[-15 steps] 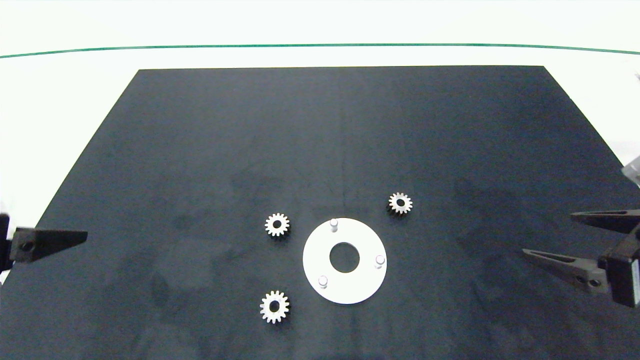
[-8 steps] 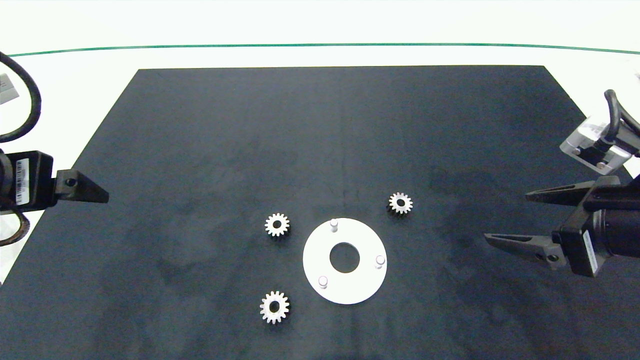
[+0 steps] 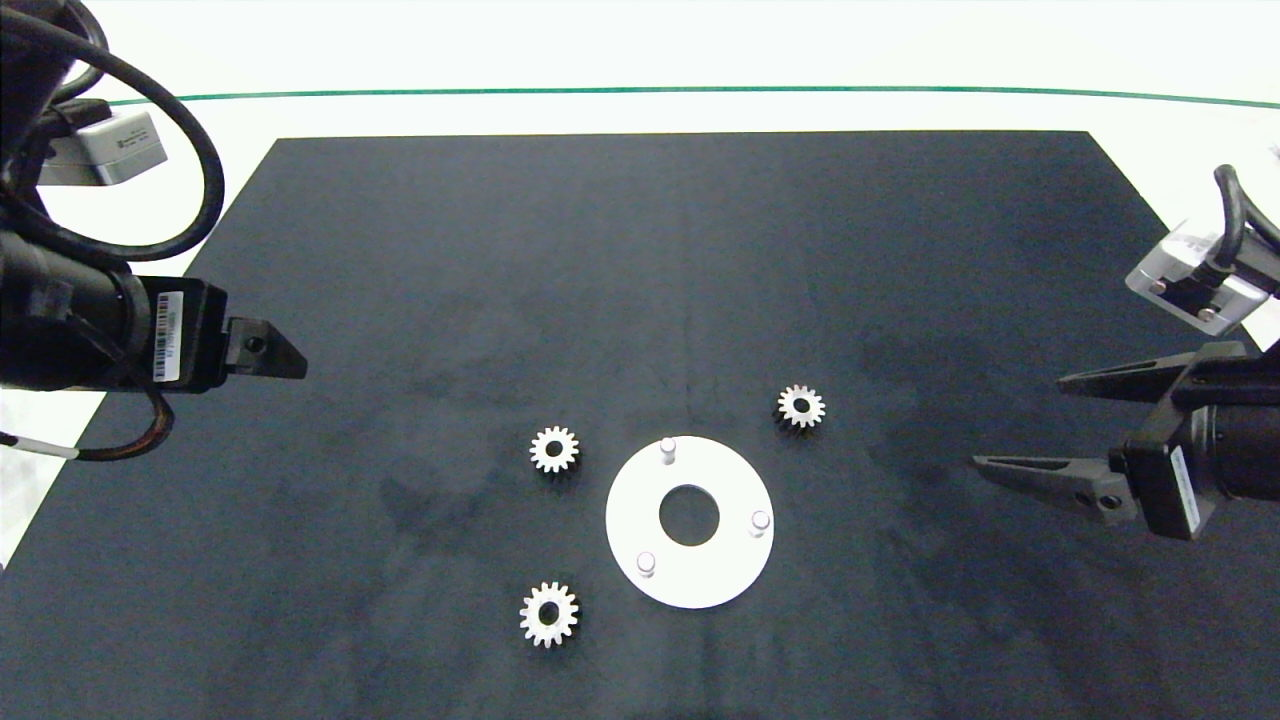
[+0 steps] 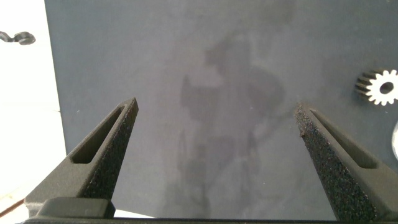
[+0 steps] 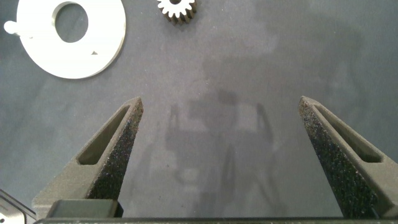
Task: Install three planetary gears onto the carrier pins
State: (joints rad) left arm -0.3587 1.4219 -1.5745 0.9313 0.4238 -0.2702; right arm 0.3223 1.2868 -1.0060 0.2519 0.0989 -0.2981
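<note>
Three planetary gears lie flat on the black mat (image 3: 420,260): one left of the disc (image 3: 554,450), one at its right rear (image 3: 801,406), one at its front left (image 3: 549,614). The white carrier disc (image 3: 625,520) carries three bare pins (image 3: 668,449), (image 3: 760,521), (image 3: 646,563). My left gripper (image 3: 297,364) hovers far left of the gears, open in the left wrist view (image 4: 214,106), where one gear (image 4: 382,87) shows. My right gripper (image 3: 1018,422) stands open right of the disc. The right wrist view (image 5: 219,99) shows the disc (image 5: 106,31) and a gear (image 5: 177,7) ahead.
The mat lies on a white table (image 3: 640,110) with a green line (image 3: 640,90) across the back. The left arm's cables (image 3: 190,130) loop at the mat's left edge. Bare mat stretches between each gripper and the parts.
The left arm has come in from the left edge, moving right and toward the back. The right gripper moved left over the mat, then held. Gears and disc are unmoved.
</note>
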